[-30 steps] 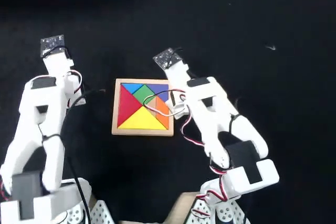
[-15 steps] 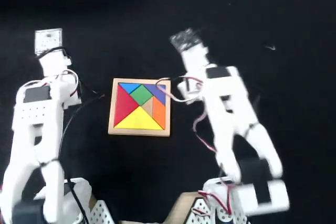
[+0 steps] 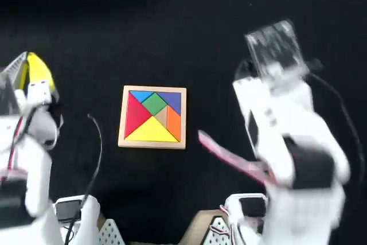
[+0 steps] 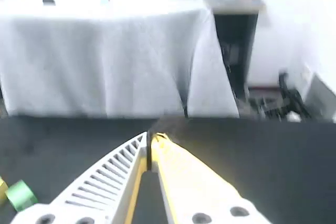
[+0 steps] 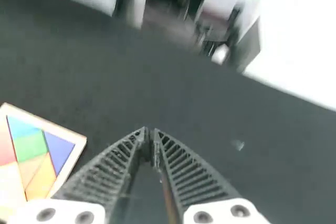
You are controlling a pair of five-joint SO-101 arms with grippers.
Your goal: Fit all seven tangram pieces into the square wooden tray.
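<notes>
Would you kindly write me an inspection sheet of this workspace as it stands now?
Surface: black cloth, flat.
Job's things: wooden tray mid-table, filled edge to edge with coloured tangram pieces.
Clutter: small green object on the cloth.
Grippers: left gripper shut, empty; right gripper shut, empty; both apart from the tray.
Cables: black cable lies between the tray and the left arm.
Surroundings: white drapes behind.

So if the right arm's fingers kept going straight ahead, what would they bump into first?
Probably just the black table; the right gripper aims its shut fingers past the wooden tray, though depth is unclear.
</notes>
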